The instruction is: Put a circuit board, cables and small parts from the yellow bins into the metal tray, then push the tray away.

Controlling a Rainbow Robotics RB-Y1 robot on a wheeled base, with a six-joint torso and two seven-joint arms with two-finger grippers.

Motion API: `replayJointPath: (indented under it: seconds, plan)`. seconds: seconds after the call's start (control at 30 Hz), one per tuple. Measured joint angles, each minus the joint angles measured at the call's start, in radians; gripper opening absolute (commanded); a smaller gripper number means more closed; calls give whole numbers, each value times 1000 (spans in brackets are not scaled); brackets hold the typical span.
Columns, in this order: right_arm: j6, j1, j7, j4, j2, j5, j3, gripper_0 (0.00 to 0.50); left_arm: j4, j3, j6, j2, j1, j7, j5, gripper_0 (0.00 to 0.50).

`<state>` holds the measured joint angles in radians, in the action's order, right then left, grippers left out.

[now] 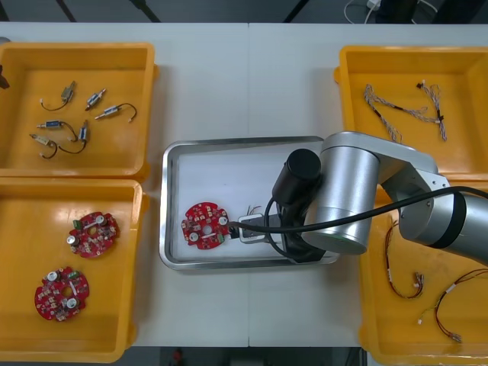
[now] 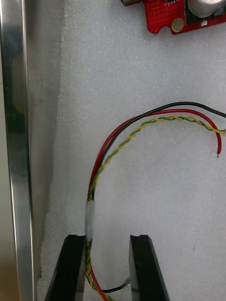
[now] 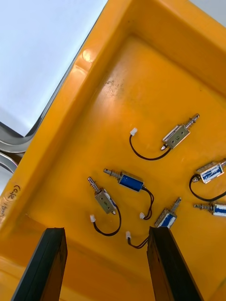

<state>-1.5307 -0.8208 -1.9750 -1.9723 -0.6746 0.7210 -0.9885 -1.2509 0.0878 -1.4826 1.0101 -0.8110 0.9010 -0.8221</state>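
The red and yellow cable (image 2: 141, 124) lay in the tray (image 1: 229, 142), at 3 o'clock from the circuit board (image 1: 204, 226). The right jaws stood open astride it, gripping nothing. Light and limp, it likely grips best at its sleeved bundle. The left jaws hung open, empty, over the small parts (image 3: 129, 180) at 10 o'clock.

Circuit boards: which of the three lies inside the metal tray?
The rightmost board, on the tray's floor by the right claw; the other two lie in a yellow bin.

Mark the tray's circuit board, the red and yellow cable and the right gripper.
circuit board (image 1: 204, 226): front view, its centre.
red and yellow cable (image 2: 89, 217): right wrist view, white sleeve.
right gripper (image 2: 107, 241): right wrist view, between fingertips.
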Motion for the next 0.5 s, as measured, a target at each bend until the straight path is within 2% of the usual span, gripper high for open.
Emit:
replayJointPath:
  seconds: [0.03, 0.23, 0.3, 0.4, 0.5]
  plan:
    - [0, 0, 0, 2, 4, -3, 0, 500, 0, 16, 8, 0, 0, -48, 0, 500]
    - [-4, -1, 0, 3, 11, -4, 0, 500, 1, 126, 46, 0, 0, -515, -4, 500]
    - [-24, -3, 0, 2, 11, -4, 1, 500, 1, 147, 62, 0, 1, -619, -4, 500]
    - [-96, -5, 0, -14, 12, 0, 25, 500, 3, 151, 87, -1, 6, -619, -4, 500]
    - [-156, -5, 0, -39, 12, 34, 81, 500, 4, 151, 105, -1, 12, -509, -11, 500]
